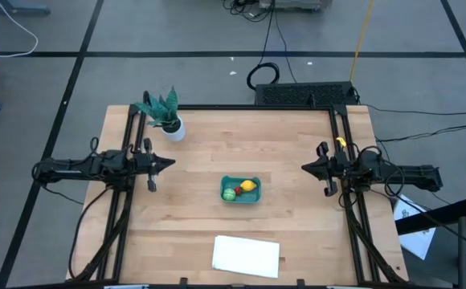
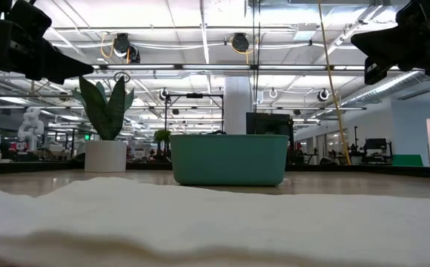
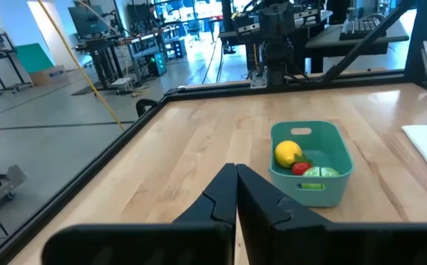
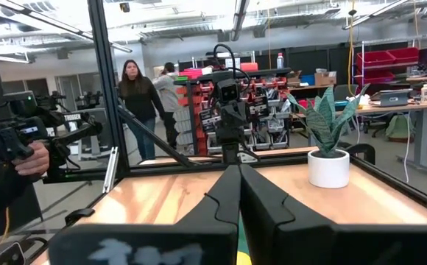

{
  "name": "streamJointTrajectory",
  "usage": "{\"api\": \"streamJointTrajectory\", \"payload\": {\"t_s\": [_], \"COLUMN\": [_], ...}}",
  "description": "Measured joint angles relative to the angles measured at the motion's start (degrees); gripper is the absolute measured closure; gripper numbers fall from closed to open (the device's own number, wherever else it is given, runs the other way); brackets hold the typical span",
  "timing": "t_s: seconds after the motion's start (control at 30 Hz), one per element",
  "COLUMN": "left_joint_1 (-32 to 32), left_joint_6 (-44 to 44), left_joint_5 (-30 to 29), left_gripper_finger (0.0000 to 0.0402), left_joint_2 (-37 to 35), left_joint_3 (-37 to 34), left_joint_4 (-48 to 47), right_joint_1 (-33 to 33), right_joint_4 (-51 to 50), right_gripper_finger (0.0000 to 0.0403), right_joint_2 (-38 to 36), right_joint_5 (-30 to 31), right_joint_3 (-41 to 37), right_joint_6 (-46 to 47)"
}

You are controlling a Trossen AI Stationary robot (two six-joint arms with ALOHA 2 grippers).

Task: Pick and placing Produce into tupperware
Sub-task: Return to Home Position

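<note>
Bare tabletop [image 1: 297, 136] lies all round your container [image 2: 228, 159], mid-table, long side running arm to arm, with lemon [image 1: 250, 186], red piece [image 1: 238, 190] and green ball [image 1: 230, 193] inside; your left gripper [image 1: 171, 163] and right gripper [image 1: 304, 167], fingers pressed together, hang toward the side edges, well clear

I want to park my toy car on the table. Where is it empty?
Bare wood lies between the plant and the right claw. More lies between the left claw and the white sheet, and beside the sheet on the right claw's side. The tub is crowded: three toy foods sit in it.
</note>
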Motion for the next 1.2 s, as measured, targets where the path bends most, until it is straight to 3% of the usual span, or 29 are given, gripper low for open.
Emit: {"api": "streamJointTrajectory", "payload": {"t_s": [0.17, 1.2], "left_joint_1": [0.00, 0.00], "left_joint_6": [0.14, 0.22], "left_joint_5": [0.00, 0.29], "left_gripper_finger": [0.0385, 0.0385], "left_joint_2": [0.00, 0.00], "left_joint_3": [0.00, 0.00], "left_joint_4": [-0.02, 0.11], "right_joint_1": [0.00, 0.00], "right_joint_4": [1.21, 1.08], "right_gripper_finger": [0.0403, 0.0403], "right_joint_2": [0.00, 0.02], "right_joint_5": [0.00, 0.04], "right_joint_3": [0.00, -0.02], "right_joint_6": [3.23, 1.82]}}
